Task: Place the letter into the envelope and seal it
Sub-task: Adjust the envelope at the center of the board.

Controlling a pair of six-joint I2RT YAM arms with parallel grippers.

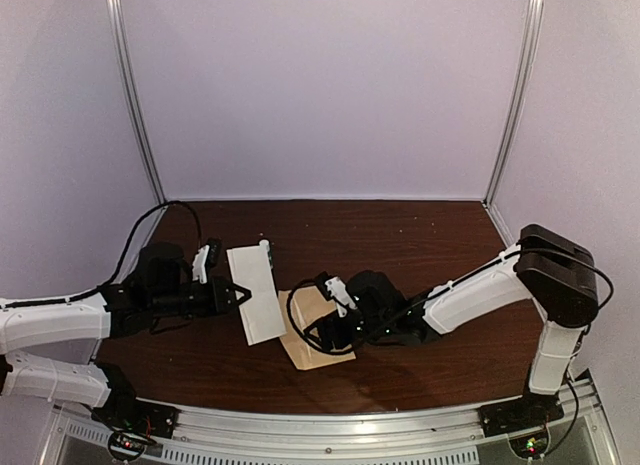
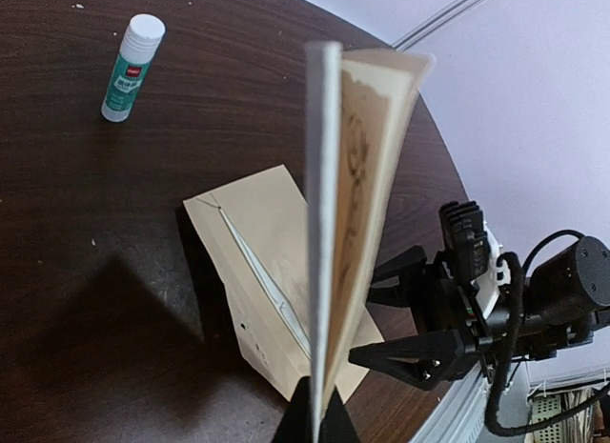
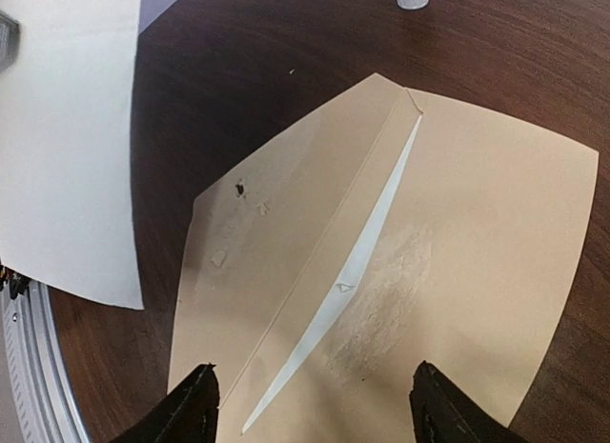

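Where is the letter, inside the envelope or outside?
Outside. The left tool pinches the letter, raised off the table, while the envelope lies flat on it.

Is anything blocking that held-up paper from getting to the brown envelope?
Nothing lies between the letter and the envelope, but the open right claw hovers over the envelope, which looks nearly shut.

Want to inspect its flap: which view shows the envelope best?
The right wrist view: the envelope fills the frame, its flap edge and pale slit clear. The top view shows it small, partly under the right arm. The left wrist view has the held letter across it.
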